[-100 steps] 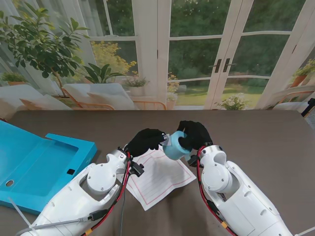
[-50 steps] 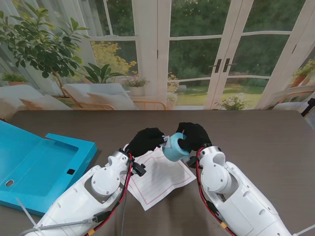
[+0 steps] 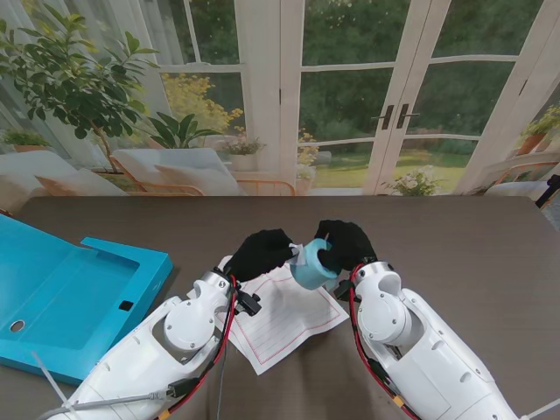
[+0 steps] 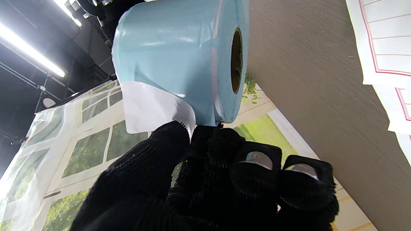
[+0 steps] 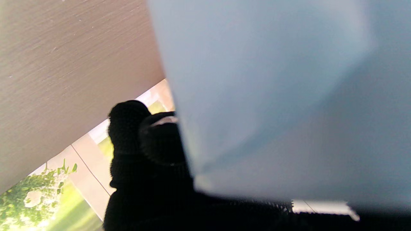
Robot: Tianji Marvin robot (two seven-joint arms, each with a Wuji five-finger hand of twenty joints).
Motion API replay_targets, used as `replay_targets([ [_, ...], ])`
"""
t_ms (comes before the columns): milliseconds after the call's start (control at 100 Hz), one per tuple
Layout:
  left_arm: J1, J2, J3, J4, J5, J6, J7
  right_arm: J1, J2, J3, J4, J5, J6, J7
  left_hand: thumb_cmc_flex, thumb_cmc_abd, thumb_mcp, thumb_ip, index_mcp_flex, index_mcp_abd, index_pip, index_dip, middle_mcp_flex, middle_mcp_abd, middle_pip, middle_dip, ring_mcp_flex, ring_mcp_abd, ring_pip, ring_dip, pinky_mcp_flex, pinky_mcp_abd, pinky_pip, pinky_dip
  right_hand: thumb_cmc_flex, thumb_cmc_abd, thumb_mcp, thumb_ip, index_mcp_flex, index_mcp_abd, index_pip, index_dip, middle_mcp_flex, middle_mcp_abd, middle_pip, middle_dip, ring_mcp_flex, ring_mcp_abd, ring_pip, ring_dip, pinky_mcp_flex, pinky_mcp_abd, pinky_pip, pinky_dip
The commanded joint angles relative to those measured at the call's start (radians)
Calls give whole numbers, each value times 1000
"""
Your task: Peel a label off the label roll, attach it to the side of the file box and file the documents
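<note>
glossy blue label roll (image 4: 179, 64), white label (image 4: 151, 109) curling, black knit left robot hand (image 4: 205, 186)

From my right wrist view the label roll (image 5: 273, 96) is a blur filling the frame; file box (image 3: 61, 297) cut off at left edge; documents (image 3: 284, 319) partly under both arms.

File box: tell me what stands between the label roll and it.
The left robot hand and arm stand in the way. The label roll is held up by the right robot hand; the left robot hand pinches its white label. Beyond that hand, bare table leads to the file box on the left.
</note>
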Motion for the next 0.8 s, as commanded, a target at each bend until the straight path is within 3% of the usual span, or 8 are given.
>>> replay_targets([
  [0,7,-9,2,-4,-9,-3,-21,8,-4,-1,-1,-5,-2,12,-28,-32,20,-15,30,17,94,47,39,-21,33,33,40,-77,62,-10,34,-17,89,-9,100,127,137,73,33,-64,143,68,20,-30,92,11,31,-47,1,-7,184,4,-3,15],
  [790,51,-6,-41,-59,-127,-10,-53,31,0,-5,49,-21,10,24,-26,-38,39,-14,20,30,100,91,40,-22,45,54,39,-54,56,-18,22,10,83,-26,100,129,137,74,30,-65,144,70,16,-32,96,7,31,-49,-1,-9,182,3,-2,15],
])
